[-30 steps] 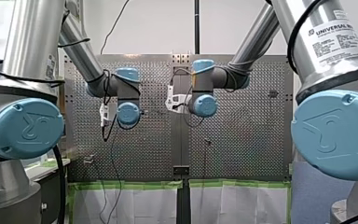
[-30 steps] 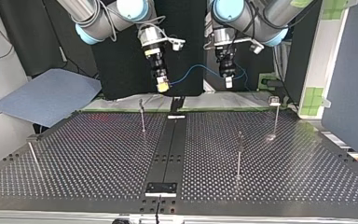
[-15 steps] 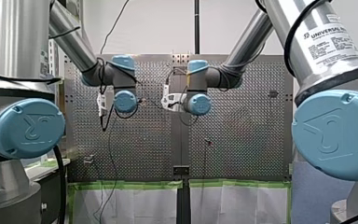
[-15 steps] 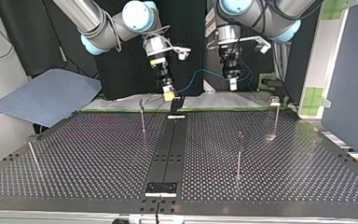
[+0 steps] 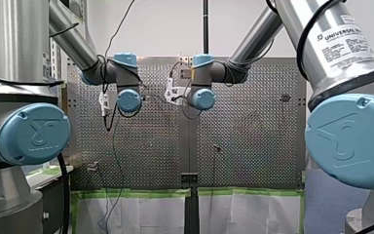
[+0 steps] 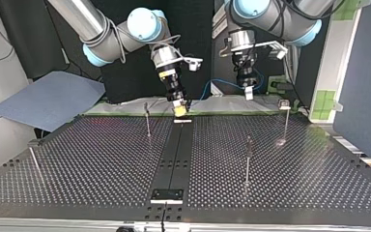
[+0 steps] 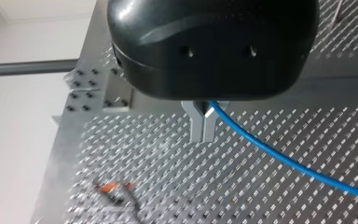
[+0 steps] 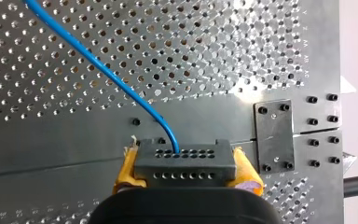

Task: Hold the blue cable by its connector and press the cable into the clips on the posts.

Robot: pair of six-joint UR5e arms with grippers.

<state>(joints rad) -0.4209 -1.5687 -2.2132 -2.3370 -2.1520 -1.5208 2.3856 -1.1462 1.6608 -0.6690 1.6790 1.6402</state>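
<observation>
Over the back edge of the worktop (image 6: 101,159), around twelve o'clock in the top view, both tools hang in the air with the blue cable (image 6: 217,83) slung between them. My right tool (image 8: 185,164) is pinching the dark connector (image 8: 185,154) between its yellow pads (image 8: 127,170), and the cable leaves the connector's face toward eleven o'clock in that wrist view. My left tool (image 7: 204,122) has its metal fingers (image 7: 198,128) pressed together further along the cable. It looks as if the cable is nipped between them, though the tool body hides the root of the grip, so I would not swear to it.

None of the cable sits in a clip yet. The posts (image 6: 147,121) stand on the worktop nearer the camera, the closest at about eight o'clock from my right tool. Their clips are too small to read.

I judge this to be the carry-in step. Next I need to lower the span, keep it taut between the tools, line it over the first clip and press down.
</observation>
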